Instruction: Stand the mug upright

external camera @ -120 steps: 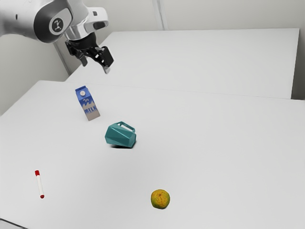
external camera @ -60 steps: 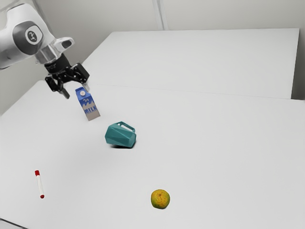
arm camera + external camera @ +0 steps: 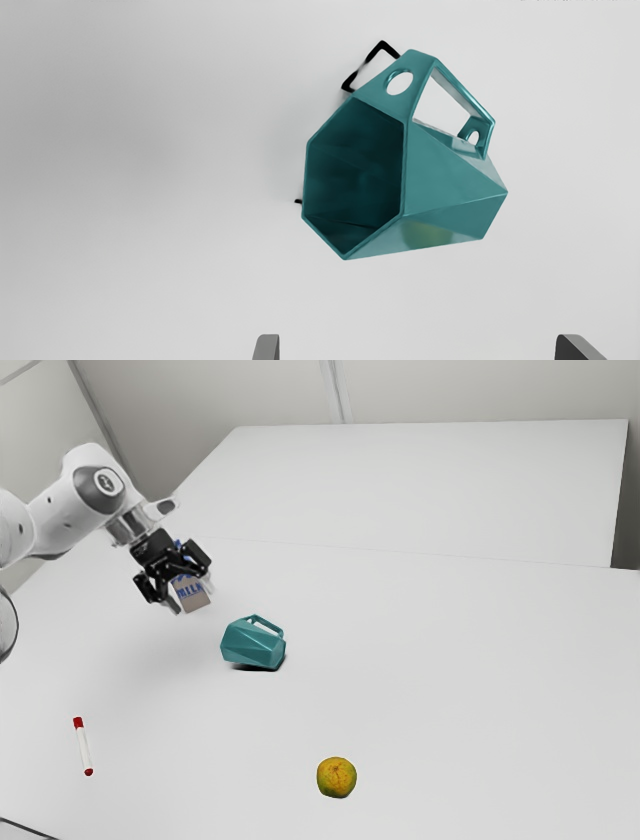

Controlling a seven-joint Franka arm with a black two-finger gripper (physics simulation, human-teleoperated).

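You've got the fingers (image 3: 174, 604) spread wide, holding nothing, up beyond the mug (image 3: 253, 644) toward the exterior view's left, overlapping the milk carton (image 3: 195, 600) there. The mug's lying on its side on the table (image 3: 450, 660), and your wrist view looks into its open mouth, with a gap between rim and fingertips. Table stretches broadly from the mug toward the exterior view's right; the edge at the exterior view's left runs well apart from it.
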